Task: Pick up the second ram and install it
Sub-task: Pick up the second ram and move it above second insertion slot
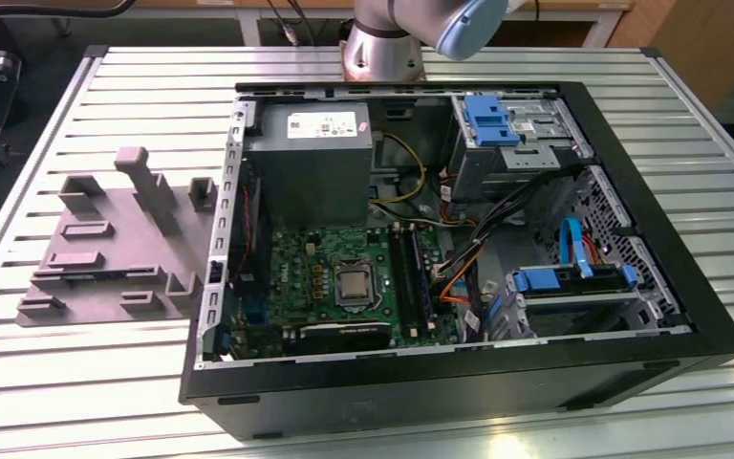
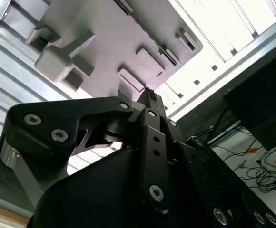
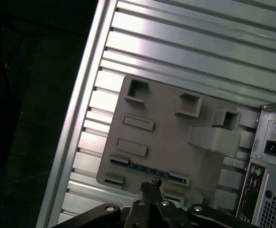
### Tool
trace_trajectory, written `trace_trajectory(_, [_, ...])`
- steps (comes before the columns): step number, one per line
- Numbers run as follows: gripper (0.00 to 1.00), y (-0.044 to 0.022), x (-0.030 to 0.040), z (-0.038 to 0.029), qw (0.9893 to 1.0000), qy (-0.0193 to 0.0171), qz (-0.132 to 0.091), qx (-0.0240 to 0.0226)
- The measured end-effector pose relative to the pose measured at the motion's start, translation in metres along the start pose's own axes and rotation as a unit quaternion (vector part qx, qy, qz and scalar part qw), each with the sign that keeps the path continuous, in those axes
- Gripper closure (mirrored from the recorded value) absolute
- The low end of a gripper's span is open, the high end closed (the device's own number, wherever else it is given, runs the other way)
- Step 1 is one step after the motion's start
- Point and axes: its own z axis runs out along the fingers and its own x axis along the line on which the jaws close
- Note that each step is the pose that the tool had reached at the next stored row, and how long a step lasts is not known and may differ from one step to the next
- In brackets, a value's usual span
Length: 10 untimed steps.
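- Gripper (image 3: 151,183): black two-finger unit. In both wrist views the fingertips sit pressed together at the centre (image 2: 147,94), a narrow closed stance with nothing between them.
- Second ram (image 3: 147,169): thin flat blue-green circuit-board stick. In the first wrist view it lies lengthwise between two small grey end blocks, near one edge of the fixture plate.
- The gripper tip lines up with about the middle of the stick's length, just beside it in the first wrist view. Can't tell whether they touch.
- Fixture plate (image 3: 166,133): flat grey plastic slab with raised rectangular pockets, low holders and one tall post. In the exterior view it lies on the table (image 1: 99,258), on the exterior view's left of the case. In the second wrist view it sits beyond the fingertips (image 2: 114,33).
- Table (image 1: 87,382): ribbed silver aluminium slats, carrying both plate and case.
- Open black desktop computer case (image 1: 469,382): lying on its side, side panel off. Its rear port panel shows next to the plate in the first wrist view (image 3: 271,156).
- Green motherboard (image 1: 303,258): inside the case, with long black memory slots (image 1: 403,273) just beside the processor socket. Can't tell what is seated in them.
- Silver robot arm with a blue joint cap (image 1: 386,43): stands at the far edge of the table behind the case.
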Motion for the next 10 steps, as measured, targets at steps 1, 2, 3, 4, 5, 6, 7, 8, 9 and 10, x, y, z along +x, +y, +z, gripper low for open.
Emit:
trace_trajectory(1, [0.89, 0.0, 0.0001, 0.0001, 1.0, 0.0004, -0.008, 0.0002])
trace_trajectory(2, [0.89, 0.0, 0.0002, 0.0001, 0.9999, 0.0005, -0.012, 0.0002])
trace_trajectory(3, [0.89, 0.0, 0.0002, 0.0001, 0.9999, 0.0005, -0.012, 0.0002])
trace_trajectory(4, [0.89, 0.0, 0.0002, 0.0001, 0.9999, 0.0006, -0.012, 0.0002])
trace_trajectory(5, [0.89, 0.0, 0.0002, 0.0001, 0.9999, 0.0006, -0.012, 0.0002])
trace_trajectory(6, [0.89, 0.0, 0.0002, 0.0001, 0.9999, 0.0006, -0.013, 0.0002])
trace_trajectory(7, [0.89, 0.0, 0.0002, 0.0, 0.9999, 0.0006, -0.013, 0.0002])
trace_trajectory(8, [0.89, 0.0, 0.0002, 0.0, 0.9999, 0.0006, -0.013, 0.0002])
trace_trajectory(9, [0.89, 0.0, 0.0002, 0.0, 0.9999, 0.0006, -0.013, 0.0002])
trace_trajectory(10, [0.89, 0.0, 0.0002, 0.0, 0.9999, 0.0006, -0.014, 0.0003])
